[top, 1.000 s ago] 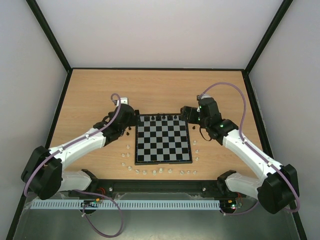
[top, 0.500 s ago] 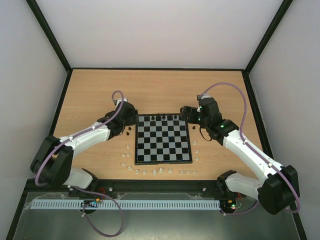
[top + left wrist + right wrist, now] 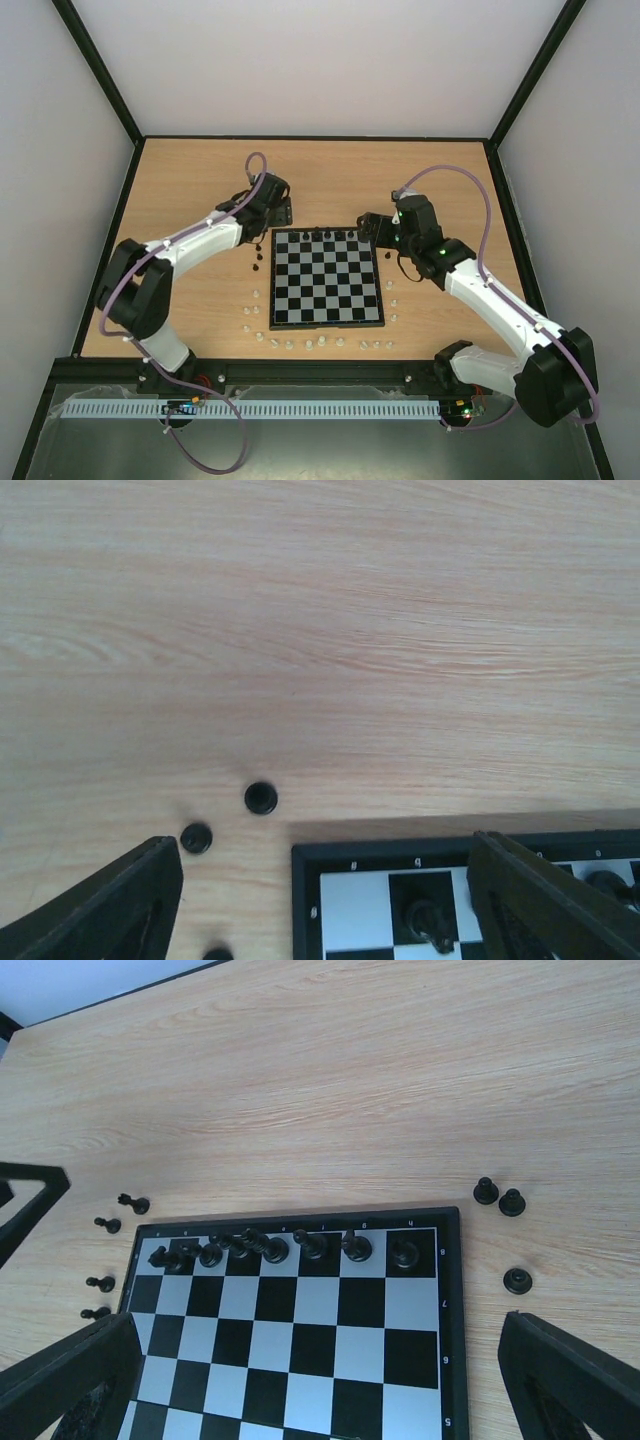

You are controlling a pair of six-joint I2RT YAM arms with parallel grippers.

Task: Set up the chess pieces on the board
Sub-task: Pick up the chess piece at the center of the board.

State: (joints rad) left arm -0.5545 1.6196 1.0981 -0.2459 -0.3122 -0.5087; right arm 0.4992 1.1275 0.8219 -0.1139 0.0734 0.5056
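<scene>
The board lies in the middle of the table, with several black chess pieces lined along its far row. My left gripper hovers at the board's far left corner, open and empty. In the left wrist view its fingers straddle that board corner, one standing black piece and loose black pieces on the wood. My right gripper hangs open over the far right corner. The right wrist view shows the row of chess pieces and several loose black ones beside the board.
Small white pieces are strewn along the board's near edge and both sides. More loose black pieces lie left of the board. A black frame bounds the table's far edge.
My left arm has swung from the board's left side out toward its far left corner. The right arm has not moved.
</scene>
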